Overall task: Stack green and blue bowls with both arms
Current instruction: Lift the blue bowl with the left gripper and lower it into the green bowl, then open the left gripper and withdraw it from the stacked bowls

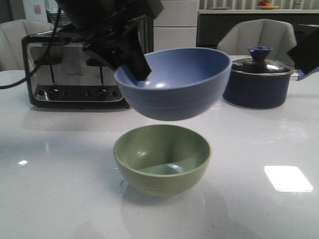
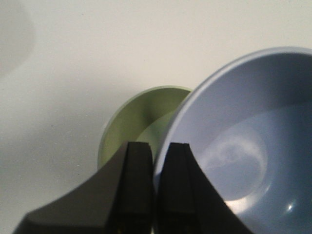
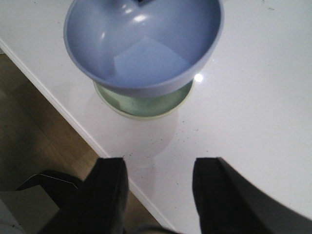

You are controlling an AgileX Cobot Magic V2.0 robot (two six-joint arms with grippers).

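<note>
Hanging in the air from the left gripper (image 1: 130,62), the matte periwinkle-blue round bowl (image 1: 174,82) is clear of the white glossy tabletop (image 1: 259,209), tilted a little so its open mouth leans toward the camera. The left gripper's two dark fingers (image 2: 139,190) are pressed together over the bowl's rim, one inside the wall and one outside, clamped on it. Directly below the held bowl and the gripper sits the pale sage-green round bowl (image 1: 162,158), upright on the table, with a clear gap of air between the two. The right gripper (image 3: 158,195) is off to the side, near the table's edge and well apart from both bowls, its blocky black fingers spread with nothing between them. Behind the left gripper stands a chrome four-slot toaster (image 1: 75,74); further across is a dark navy pot with a glass lid (image 1: 259,79).
</note>
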